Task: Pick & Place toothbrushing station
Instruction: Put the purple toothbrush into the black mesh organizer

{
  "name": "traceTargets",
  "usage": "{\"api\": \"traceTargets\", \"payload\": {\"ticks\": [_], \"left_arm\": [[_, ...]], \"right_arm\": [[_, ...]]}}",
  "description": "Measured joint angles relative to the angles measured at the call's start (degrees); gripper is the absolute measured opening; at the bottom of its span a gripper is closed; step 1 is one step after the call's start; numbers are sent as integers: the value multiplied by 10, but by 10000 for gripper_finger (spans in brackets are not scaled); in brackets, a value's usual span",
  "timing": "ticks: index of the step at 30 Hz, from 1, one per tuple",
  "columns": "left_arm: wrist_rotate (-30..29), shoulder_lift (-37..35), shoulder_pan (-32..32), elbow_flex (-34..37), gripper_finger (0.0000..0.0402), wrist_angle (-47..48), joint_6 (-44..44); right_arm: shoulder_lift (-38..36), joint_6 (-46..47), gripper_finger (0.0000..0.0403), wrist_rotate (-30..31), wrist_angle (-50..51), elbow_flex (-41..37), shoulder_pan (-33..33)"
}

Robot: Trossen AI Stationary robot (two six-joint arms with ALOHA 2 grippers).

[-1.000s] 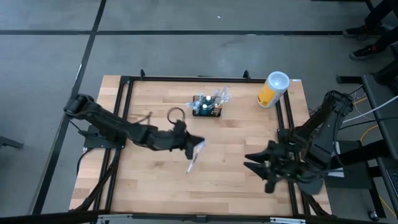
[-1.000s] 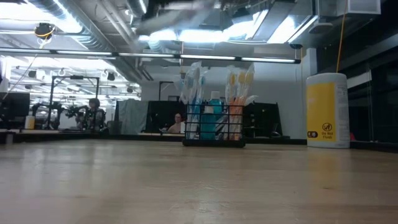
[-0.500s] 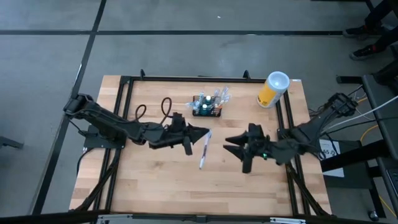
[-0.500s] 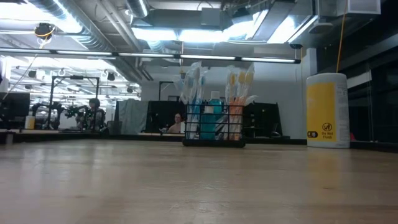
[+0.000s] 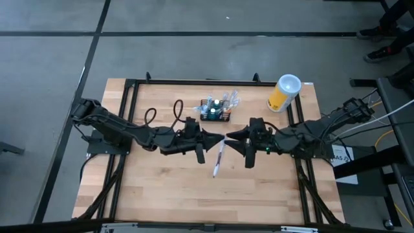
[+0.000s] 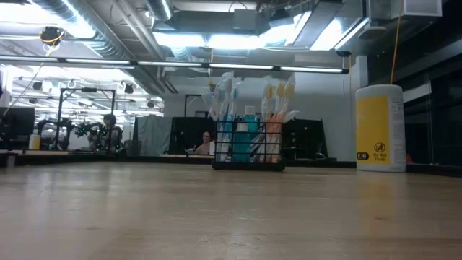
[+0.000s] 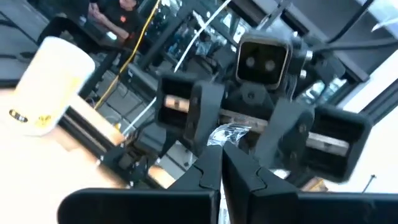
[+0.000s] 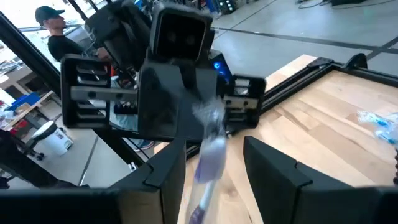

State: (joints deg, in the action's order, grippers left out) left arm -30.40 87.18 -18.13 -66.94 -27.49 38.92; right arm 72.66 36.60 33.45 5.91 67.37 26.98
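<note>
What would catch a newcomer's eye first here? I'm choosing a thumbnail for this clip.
The two dark grippers meeting nose to nose at the table's middle: the left gripper is shut on a wrapped toothbrush, and the open right gripper straddles it. Behind them stands the small black wire-mesh caddy packed with toothbrushes, and a yellow canister with a white lid at the far right corner.

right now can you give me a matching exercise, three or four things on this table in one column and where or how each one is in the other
Things:
1. left gripper
2. right gripper
3. toothbrushing station
4. yellow canister

States:
A. stands near the table's far right corner
B. open around the wrapped toothbrush
C. shut on the wrapped toothbrush
D. at the far edge, middle, full of brushes

Pairs: 1-C, 2-B, 3-D, 4-A
</note>
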Motion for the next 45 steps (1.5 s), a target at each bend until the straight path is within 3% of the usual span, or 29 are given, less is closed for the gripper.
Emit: {"api": "traceTargets", "payload": {"ticks": [10, 12, 16, 17, 24, 32, 38, 45], "left_arm": [[29, -1, 22, 0, 1, -41, -9], [30, -1, 22, 0, 1, -40, -9], [34, -1, 22, 0, 1, -45, -6], [33, -1, 22, -1, 1, -49, -7], [-14, -11, 22, 0, 21, -77, -44], [-66, -79, 22, 0, 106, -161, -202], [-111, -164, 0, 0, 159, -35, -263], [-211, -200, -61, 0, 162, 37, -344]], "right_arm": [[22, 6, 154, -33, -2, 0, -21], [27, 4, 129, -31, -8, 0, -21], [28, -27, 30, -29, -31, 0, -21], [28, -38, 21, -29, -37, 0, -20], [28, -68, 16, -7, -46, 12, -21], [28, -99, 16, 2, -36, 13, -43], [11, -211, 16, 60, -35, 14, -117], [12, -278, 16, 76, -4, -1, -256]]}}
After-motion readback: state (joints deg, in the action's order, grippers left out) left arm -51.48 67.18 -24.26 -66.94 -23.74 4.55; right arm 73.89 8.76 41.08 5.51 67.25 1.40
